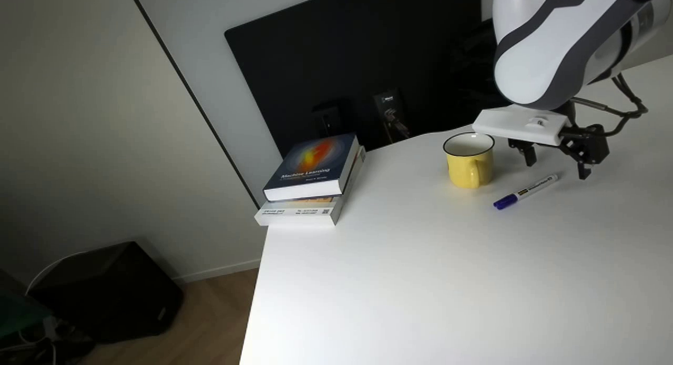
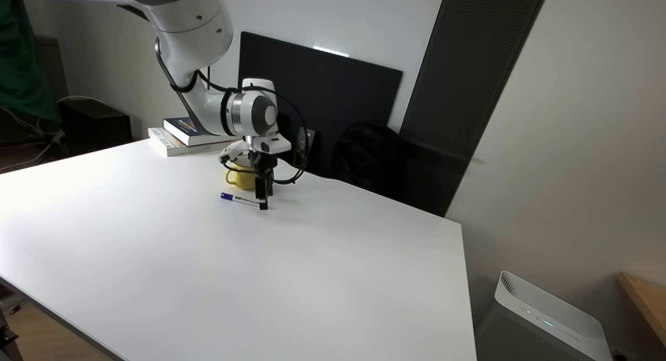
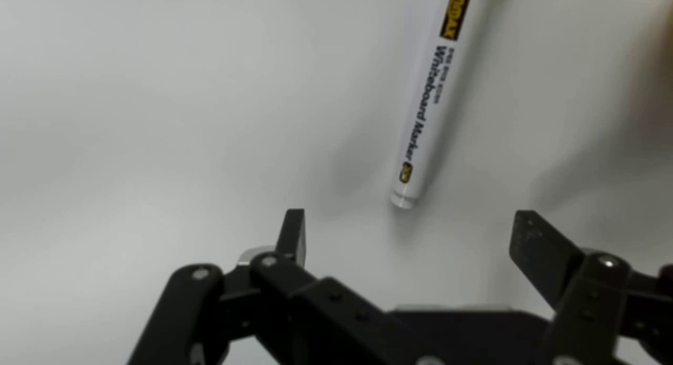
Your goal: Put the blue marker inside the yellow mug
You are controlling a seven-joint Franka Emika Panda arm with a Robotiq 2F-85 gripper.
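Blue-capped white cylindrical marker (image 3: 430, 98) lay just beyond black two-fingered gripper (image 3: 410, 219) in wrist view, plain end nearest, long axis roughly square to closing line; fingers were spread.

High vantage in an exterior view: looks down across the white table (image 1: 431, 286) toward the far left corner, under books (image 1: 310, 183). Frame rolled, top of the black panel (image 1: 336, 54) behind the far edge rising rightward. Left edge climbs from the bottom border.

Also from above, in an exterior view: panel top falls rightward, far right corner and right edge in frame, grey unit (image 2: 546, 319) beyond, near edge cutting the lower left. Yellow mug (image 2: 242, 180) and blue marker (image 2: 240, 199) show smaller, so set farther off.

Shared in both exterior views: far edge, far left corner, panel, mug, marker, arm (image 1: 536, 70).

Wrist view: close, nearly straight down on the table, gripper (image 3: 410, 218) at the bottom border; shares the marker with both exterior views.
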